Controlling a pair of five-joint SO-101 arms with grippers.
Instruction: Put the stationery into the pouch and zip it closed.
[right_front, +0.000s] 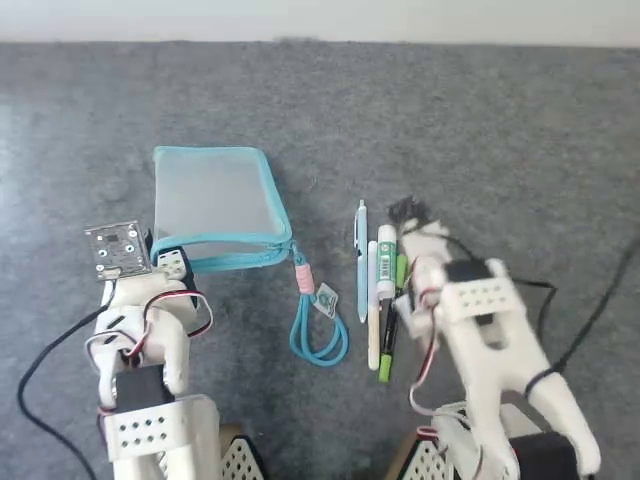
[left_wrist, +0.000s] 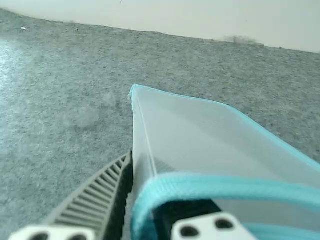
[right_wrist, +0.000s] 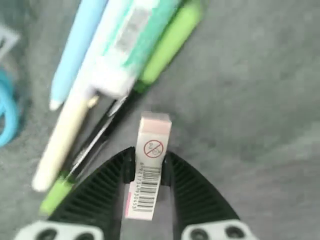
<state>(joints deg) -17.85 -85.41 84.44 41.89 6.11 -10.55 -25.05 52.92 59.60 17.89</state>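
Right gripper (right_wrist: 148, 156) around white eraser (right_wrist: 153, 131) with barcode, red prohibition symbol

The frosted translucent rectangular pouch (right_front: 215, 200) has a teal zip border, with a pink bead (right_front: 303, 277) and a teal cord loop (right_front: 318, 338) at its corner, on the mottled grey felt counter (right_front: 500, 130). Beside the pouch lie a pale blue pen (right_front: 361, 255), a cream stick pen (right_front: 373, 320), a white tube with a green label (right_front: 386, 262) and a lime-green marker with a black middle (right_front: 388, 340). The left gripper (left_wrist: 147, 192) and right gripper (right_wrist: 148, 156) have black ribbed fingers (right_wrist: 192, 200) on white bodies; the small white block eraser (right_wrist: 154, 131) bears a red circle sign, a black barcode and a pink edge.
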